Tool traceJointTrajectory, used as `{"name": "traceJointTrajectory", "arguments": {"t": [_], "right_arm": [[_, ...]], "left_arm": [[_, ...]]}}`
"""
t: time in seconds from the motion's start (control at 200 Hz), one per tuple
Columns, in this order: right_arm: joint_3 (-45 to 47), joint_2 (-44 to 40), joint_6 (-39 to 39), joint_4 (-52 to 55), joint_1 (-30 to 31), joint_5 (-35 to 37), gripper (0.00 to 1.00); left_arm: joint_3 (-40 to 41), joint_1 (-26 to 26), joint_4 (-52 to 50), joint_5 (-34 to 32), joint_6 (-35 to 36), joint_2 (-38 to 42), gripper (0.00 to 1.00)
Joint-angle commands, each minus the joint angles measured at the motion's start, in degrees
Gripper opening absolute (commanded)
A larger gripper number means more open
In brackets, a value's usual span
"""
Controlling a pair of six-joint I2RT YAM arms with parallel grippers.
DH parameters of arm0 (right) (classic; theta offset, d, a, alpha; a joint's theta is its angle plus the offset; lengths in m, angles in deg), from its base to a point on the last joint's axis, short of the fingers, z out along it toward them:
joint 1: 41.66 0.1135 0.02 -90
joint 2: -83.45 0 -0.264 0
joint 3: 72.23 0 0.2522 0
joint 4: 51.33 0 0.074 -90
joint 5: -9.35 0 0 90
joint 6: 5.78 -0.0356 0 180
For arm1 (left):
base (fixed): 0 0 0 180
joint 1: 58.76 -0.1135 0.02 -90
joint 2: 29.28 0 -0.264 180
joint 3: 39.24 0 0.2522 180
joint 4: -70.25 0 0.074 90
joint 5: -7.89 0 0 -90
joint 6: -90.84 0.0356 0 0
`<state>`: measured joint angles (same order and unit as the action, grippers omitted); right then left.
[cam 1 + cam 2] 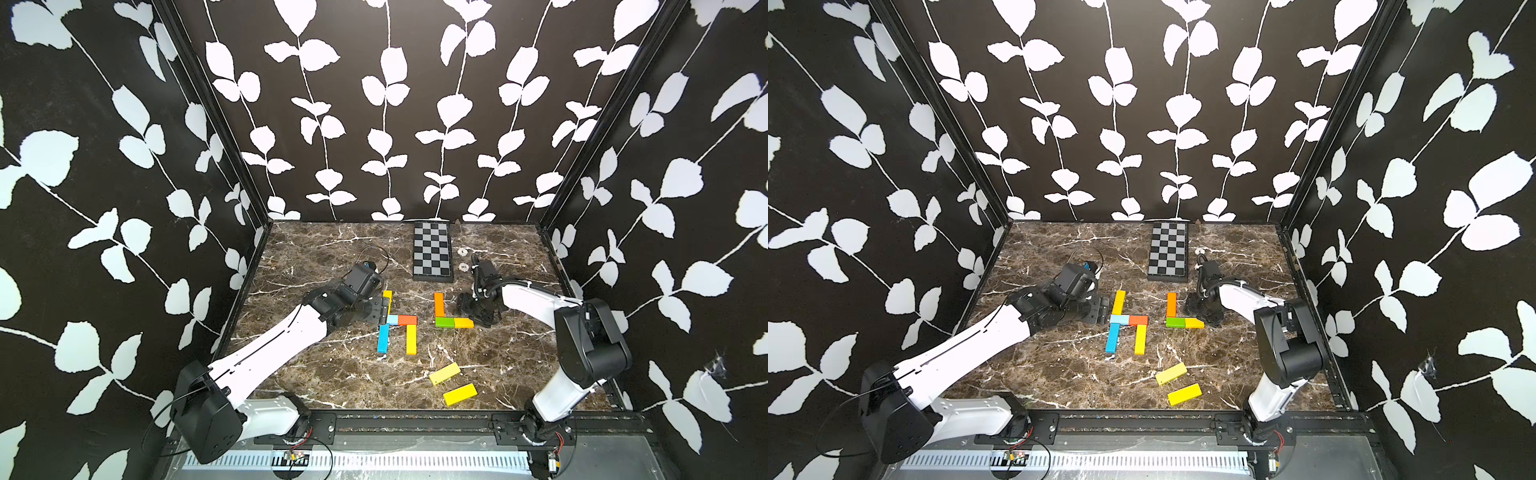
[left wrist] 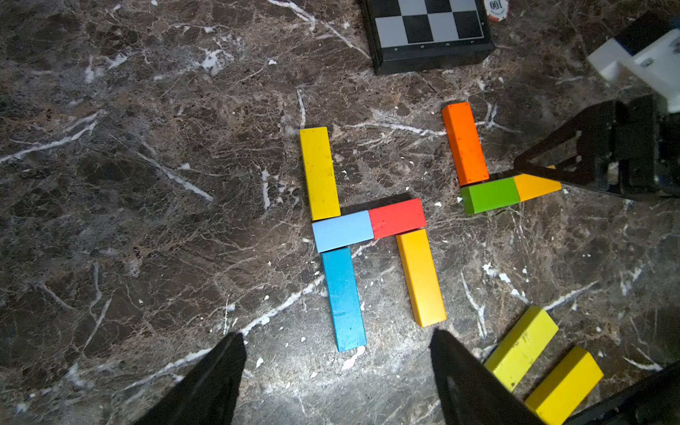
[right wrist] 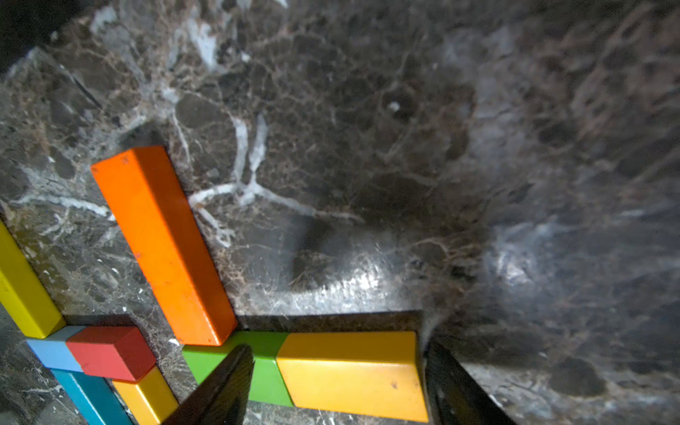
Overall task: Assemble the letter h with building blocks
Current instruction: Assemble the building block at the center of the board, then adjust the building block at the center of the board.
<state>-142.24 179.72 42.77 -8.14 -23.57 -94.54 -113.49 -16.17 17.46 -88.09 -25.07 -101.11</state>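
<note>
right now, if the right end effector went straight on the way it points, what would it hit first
Most likely the short yellow-orange block beside the green block: the right end effector hangs over it, jaws open; height unclear.

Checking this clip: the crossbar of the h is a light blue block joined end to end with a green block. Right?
Not quite: the light blue block is joined end to end with a red block, not a green one; the left wrist view shows it clearly.

Top views overlook everything — wrist views hug blocks (image 2: pixel 342 230).
</note>
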Motion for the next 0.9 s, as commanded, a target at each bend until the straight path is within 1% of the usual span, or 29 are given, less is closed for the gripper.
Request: {"name": "traceJointTrajectory", "arguments": {"t": [0.0, 0.06, 0.075, 0.125, 0.19, 0.29, 0.375, 0.475, 0.6, 0.71, 0.895], "right_arm": [[0.6, -3.4, -1.7, 2.2, 0.1, 2.3, 0.75], [0.2, -4.1, -1.7, 3.2, 0.1, 3.0, 0.77], [0.1, -6.0, -1.7, 3.5, 0.1, 3.2, 0.77], [-0.5, -7.8, -1.4, 5.1, 0.3, 3.9, 0.77], [-1.4, -10.4, -0.9, 8.6, 0.8, 5.9, 0.77], [-1.2, -15.9, -1.2, 14.4, 2.0, 10.3, 0.77], [1.2, -21.8, -2.7, 18.0, 2.3, 12.9, 0.77], [4.4, -29.2, -4.7, 21.8, 2.4, 14.8, 0.77], [7.8, -37.2, -6.9, 26.1, 2.4, 15.5, 0.76], [9.6, -41.9, -8.1, 29.4, 2.4, 15.7, 0.76], [10.3, -46.6, -9.4, 33.9, 2.4, 17.4, 0.76]], "left_arm": [[0.0, -0.3, 0.0, 1.4, 0.8, -0.9, 0.82], [-0.5, -0.3, -0.6, 2.4, 1.4, -2.0, 0.82], [-0.7, -0.3, -0.7, 2.7, 1.5, -2.3, 0.82], [-1.2, -0.1, -1.1, 3.9, 2.2, -3.4, 0.81], [-1.9, 1.5, -1.4, 4.0, 4.1, -5.0, 0.81], [-3.7, 6.9, -1.8, 1.5, 8.2, -7.9, 0.81], [-5.4, 11.8, -1.7, 0.1, 10.8, -10.3, 0.81], [-5.4, 17.1, 0.7, -2.6, 14.3, -11.8, 0.81], [-7.3, 22.2, 1.3, -3.9, 17.6, -15.4, 0.79], [-10.1, 26.9, 1.0, -4.9, 19.2, -20.8, 0.78], [-15.1, 32.0, -0.2, -5.6, 20.0, -29.4, 0.77]]}}
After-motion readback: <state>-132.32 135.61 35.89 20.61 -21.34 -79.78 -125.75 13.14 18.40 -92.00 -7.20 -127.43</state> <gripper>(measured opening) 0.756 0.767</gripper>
